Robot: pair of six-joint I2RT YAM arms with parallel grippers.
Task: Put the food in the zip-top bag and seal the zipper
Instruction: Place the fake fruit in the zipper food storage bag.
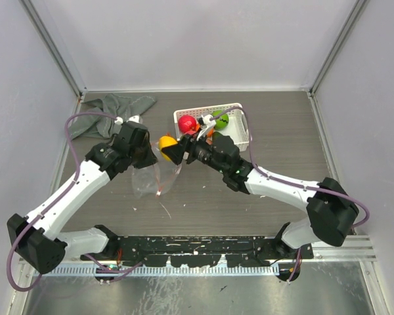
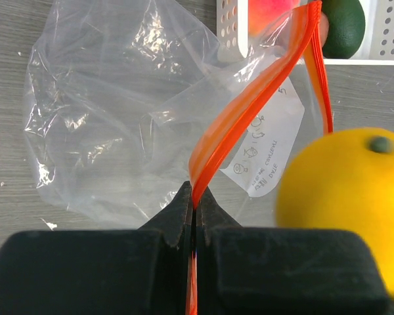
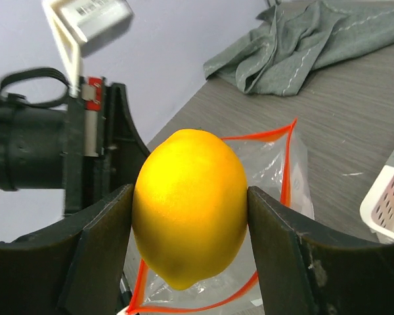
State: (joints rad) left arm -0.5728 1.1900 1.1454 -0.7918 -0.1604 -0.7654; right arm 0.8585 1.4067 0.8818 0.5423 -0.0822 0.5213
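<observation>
Zip-top bag [image 1: 146,182] lies crumpled and clear on the table [image 1: 217,210], just beside the white basket [image 1: 240,133], on the side facing the grey cloth [image 1: 115,108]. The left hand [image 2: 194,205] is pinched tight on the orange-red zipper [image 2: 249,111], lifting one edge of the mouth so it gapes. The right hand [image 1: 173,152] grips a yellow fruit [image 3: 190,203] between widely spread fingers, in the air just outside the basket, over the bag's mouth. Inside the basket sit a red fruit [image 1: 188,123] and a green fruit [image 1: 220,119].
</observation>
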